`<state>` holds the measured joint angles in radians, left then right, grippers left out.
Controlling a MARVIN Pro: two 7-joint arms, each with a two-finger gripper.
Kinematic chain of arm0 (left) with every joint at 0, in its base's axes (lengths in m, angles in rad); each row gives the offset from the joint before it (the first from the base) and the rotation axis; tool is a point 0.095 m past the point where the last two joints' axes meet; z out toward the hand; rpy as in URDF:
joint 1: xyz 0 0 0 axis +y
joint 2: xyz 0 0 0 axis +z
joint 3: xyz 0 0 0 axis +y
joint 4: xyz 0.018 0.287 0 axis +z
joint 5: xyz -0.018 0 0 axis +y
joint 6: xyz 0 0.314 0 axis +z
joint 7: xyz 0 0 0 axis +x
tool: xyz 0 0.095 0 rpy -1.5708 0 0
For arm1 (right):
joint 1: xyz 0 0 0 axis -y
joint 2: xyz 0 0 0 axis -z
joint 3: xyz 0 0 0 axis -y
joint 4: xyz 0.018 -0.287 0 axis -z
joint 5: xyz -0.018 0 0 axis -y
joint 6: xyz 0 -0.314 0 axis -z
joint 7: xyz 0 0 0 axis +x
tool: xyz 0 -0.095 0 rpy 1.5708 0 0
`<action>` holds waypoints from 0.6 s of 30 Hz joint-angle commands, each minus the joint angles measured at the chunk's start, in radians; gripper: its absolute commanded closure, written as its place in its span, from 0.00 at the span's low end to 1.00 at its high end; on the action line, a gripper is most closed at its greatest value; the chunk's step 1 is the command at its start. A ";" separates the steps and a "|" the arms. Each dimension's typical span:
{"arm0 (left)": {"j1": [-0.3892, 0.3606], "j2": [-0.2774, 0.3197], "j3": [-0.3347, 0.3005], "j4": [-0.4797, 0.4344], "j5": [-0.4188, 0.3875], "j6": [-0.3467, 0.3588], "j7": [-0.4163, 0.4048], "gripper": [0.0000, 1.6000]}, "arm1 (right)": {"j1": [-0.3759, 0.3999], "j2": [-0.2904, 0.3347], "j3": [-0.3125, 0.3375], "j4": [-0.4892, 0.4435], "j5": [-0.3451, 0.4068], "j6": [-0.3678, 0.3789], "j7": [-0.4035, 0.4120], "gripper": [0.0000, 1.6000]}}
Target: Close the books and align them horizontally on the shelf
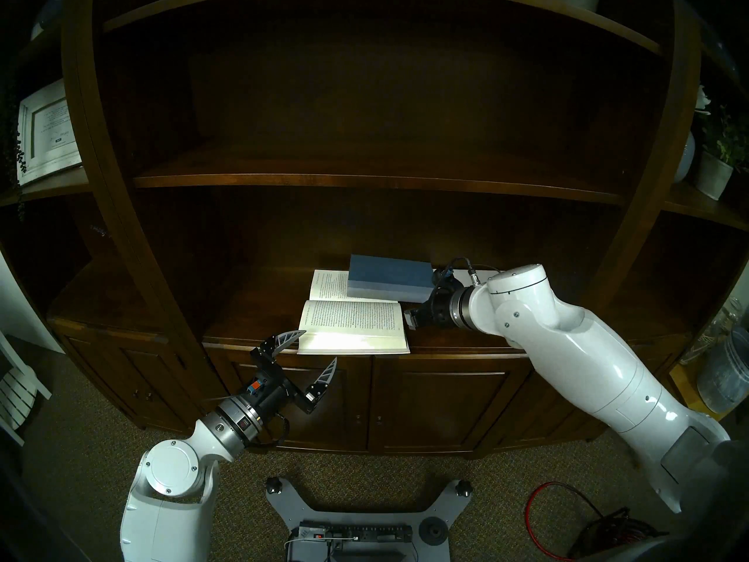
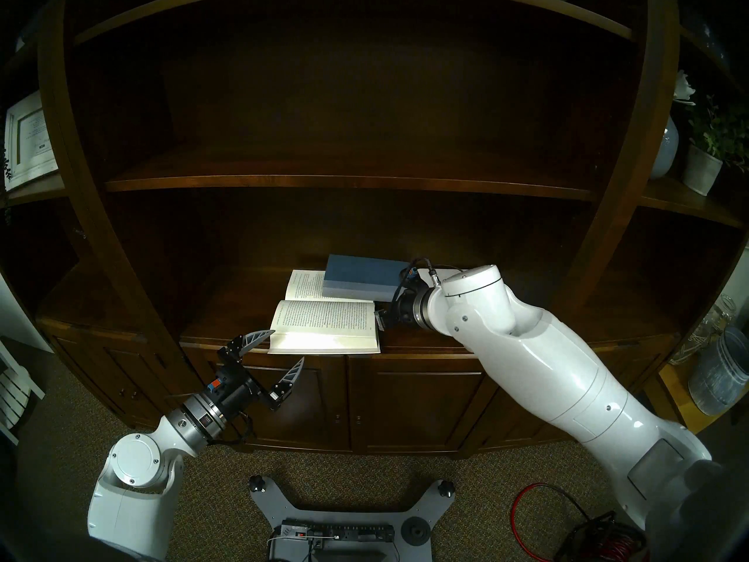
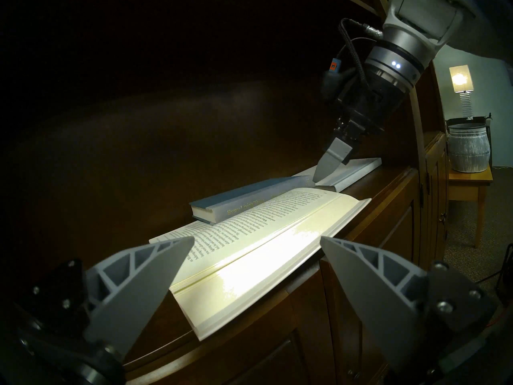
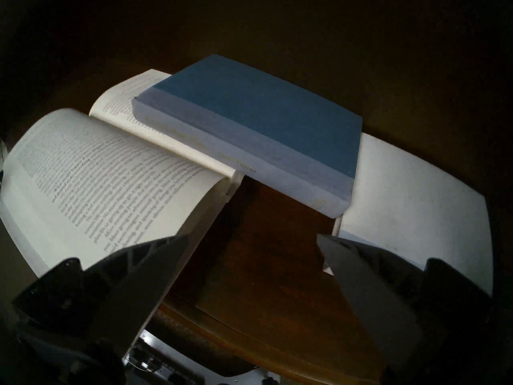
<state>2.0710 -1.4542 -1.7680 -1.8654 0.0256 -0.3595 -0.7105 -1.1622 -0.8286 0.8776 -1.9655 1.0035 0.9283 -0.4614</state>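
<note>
The left gripper (image 1: 311,349) hovers spread wide just off the front edge of the wooden ledge (image 1: 454,342), by the left edge of an open book (image 1: 352,326). Behind it, the closed blue hardcover (image 1: 391,276) lies partly on that book's far page. Right of these, the right gripper (image 4: 251,265), fingers apart and empty, points at the hardcover beside a closed white book (image 4: 410,198).

Light: dim room | glare: open book (image 3: 249,254) pages | right wrist: blurred | edges: fisheye-dark
</note>
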 commanded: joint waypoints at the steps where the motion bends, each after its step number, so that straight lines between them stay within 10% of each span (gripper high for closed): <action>1: -0.015 0.001 0.001 -0.029 -0.004 -0.009 -0.001 0.00 | 0.037 0.103 -0.033 -0.070 -0.106 -0.025 0.030 0.00; 18: -0.015 0.000 0.001 -0.028 -0.003 -0.009 -0.001 0.00 | 0.183 0.075 -0.201 0.098 -0.325 -0.085 0.170 0.00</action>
<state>2.0710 -1.4549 -1.7685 -1.8655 0.0259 -0.3595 -0.7112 -1.0858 -0.7344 0.6896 -1.9071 0.7646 0.8802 -0.3090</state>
